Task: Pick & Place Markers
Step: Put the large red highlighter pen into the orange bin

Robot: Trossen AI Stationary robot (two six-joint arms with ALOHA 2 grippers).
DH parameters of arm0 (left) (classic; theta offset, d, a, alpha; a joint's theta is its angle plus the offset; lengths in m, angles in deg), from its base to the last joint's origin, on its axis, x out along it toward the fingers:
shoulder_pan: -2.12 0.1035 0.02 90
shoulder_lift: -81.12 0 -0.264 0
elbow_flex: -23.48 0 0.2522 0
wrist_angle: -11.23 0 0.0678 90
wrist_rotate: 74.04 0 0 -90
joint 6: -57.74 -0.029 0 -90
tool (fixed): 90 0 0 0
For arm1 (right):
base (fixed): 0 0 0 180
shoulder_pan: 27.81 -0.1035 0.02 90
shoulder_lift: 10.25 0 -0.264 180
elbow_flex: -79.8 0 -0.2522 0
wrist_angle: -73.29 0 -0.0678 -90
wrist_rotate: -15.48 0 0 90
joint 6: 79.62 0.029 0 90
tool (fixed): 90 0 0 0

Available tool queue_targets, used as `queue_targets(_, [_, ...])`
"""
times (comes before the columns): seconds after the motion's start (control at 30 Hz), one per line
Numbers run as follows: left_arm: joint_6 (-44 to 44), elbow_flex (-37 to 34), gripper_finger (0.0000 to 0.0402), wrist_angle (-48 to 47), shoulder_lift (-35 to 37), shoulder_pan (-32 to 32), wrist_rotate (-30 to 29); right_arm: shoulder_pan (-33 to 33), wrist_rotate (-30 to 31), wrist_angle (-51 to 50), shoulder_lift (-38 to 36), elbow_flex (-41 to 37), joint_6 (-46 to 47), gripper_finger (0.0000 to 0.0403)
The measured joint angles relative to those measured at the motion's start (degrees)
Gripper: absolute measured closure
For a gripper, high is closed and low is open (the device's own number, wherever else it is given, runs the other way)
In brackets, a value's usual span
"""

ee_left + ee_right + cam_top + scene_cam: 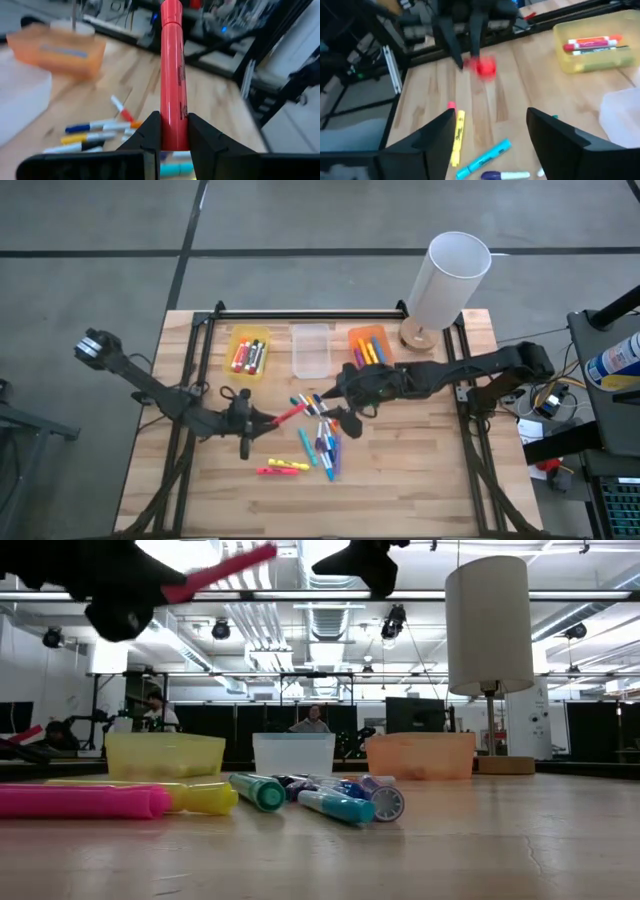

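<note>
1. Your left gripper (pixel 262 420) is hanging above the worktop (pixel 400 480), its fingers (pixel 150 135) clamping a red marker (pixel 172 75) that is sticking out toward the pile.
2. Your right gripper (pixel 338 406) is hovering over the loose markers (pixel 322 438) mid-worktop, fingers (pixel 560 135) spread wide and gripping nothing.
3. More markers are lying in the yellow bin (pixel 248 352) and the orange bin (pixel 370 346); the clear bin (pixel 311 351) is sitting between them.
4. Pink and yellow highlighters (pixel 283 467) are lying near the front edge.
</note>
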Motion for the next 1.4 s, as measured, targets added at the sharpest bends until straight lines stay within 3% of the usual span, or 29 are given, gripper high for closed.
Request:
queue_targets(0.3, [-6.2, 0.0, 0.0337, 5.7, 5.0, 0.4, 0.0, -0.4, 0.5, 16.7, 7.4, 0.0, -3.3, 0.0161])
queue_targets(0.67, [-12.8, 1.3, 0.0337, 8.1, 5.9, 1.1, -0.1, -0.4, 0.1, 36.5, 13.1, 0.1, -5.8, 0.0174])
queue_targets(1.4, [-13.3, 1.9, 0.0337, 8.8, 5.6, 3.6, 0.1, 0.4, 0.5, 43.5, 14.4, 2.6, -8.1, 0.0180])
